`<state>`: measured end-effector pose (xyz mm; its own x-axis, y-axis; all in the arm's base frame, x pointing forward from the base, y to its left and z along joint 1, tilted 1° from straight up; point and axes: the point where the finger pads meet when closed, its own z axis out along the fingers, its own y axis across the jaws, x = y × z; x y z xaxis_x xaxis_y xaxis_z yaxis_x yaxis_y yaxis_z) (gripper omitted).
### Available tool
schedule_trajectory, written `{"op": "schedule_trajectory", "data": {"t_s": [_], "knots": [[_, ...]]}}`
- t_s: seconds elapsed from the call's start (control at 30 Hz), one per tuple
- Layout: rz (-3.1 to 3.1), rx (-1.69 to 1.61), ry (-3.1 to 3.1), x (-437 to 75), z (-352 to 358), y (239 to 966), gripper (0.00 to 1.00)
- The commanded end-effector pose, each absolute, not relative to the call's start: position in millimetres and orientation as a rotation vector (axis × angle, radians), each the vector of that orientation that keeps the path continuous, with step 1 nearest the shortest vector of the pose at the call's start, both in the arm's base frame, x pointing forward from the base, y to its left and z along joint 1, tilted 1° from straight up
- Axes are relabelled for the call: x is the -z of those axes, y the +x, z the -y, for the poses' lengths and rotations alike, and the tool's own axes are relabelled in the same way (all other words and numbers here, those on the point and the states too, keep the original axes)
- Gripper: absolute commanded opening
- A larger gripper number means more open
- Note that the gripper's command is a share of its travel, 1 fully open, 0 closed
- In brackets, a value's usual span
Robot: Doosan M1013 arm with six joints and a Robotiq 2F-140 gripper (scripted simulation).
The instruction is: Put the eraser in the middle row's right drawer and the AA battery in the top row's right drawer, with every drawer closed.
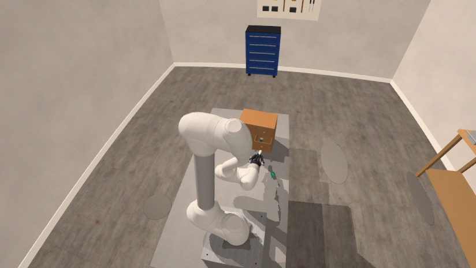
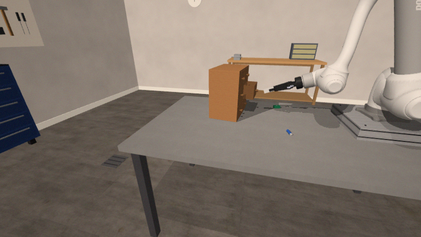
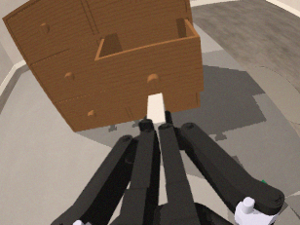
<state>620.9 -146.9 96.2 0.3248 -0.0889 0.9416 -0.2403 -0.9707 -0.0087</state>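
The orange-brown chest (image 1: 259, 116) (image 2: 224, 94) (image 3: 44, 62) stands upright. Its right middle drawer (image 2: 251, 90) (image 3: 170, 64) is partly out; the other drawers look pushed in. A small white-and-green thing, seemingly the eraser (image 1: 261, 140), lies in the open drawer; the wrist view does not show it. The blue AA battery (image 2: 289, 132) lies on the table. My gripper (image 1: 259, 155) (image 2: 270, 90) (image 3: 157, 104) is shut, its tips together just in front of the open drawer's knob. A pale piece (image 3: 156, 107) extends past the black tips, pointing at the drawer front, with a small gap showing.
A small green thing (image 1: 272, 174) (image 2: 276, 106) lies on the grey table (image 1: 186, 212) (image 2: 188, 132), right of the gripper as one faces the drawers. The robot's base plate (image 2: 382, 129) stands on the table behind the gripper. A blue cabinet (image 1: 262, 53) stands beyond the table.
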Motion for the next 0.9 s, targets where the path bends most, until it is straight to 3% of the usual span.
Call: {"op": "schedule_trajectory", "data": {"t_s": [0.0,0.87], "knots": [[0.306,-1.726,2.446,-96.3,146.9,620.9,0.0],[0.306,-1.726,2.446,-96.4,148.2,626.1,0.0]]}}
